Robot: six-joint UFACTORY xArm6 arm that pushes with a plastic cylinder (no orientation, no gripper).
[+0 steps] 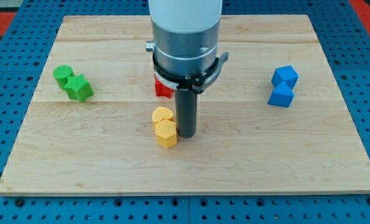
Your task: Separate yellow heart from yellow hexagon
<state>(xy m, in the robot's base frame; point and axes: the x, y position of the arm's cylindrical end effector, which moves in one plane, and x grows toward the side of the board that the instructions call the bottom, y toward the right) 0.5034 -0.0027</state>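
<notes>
The yellow heart [162, 114] lies near the board's middle, touching the yellow hexagon [166, 133] just below it in the view. My tip [186, 133] stands right next to the hexagon's right side, at or very close to contact. The rod rises from there into the arm's large grey body, which hides the board behind it.
A red block [163, 88] is partly hidden behind the arm above the yellow pair. Two green blocks [73, 83] sit touching at the view's left. Two blue blocks [283, 86] sit touching at the view's right. The wooden board [60, 168] lies on a blue perforated table.
</notes>
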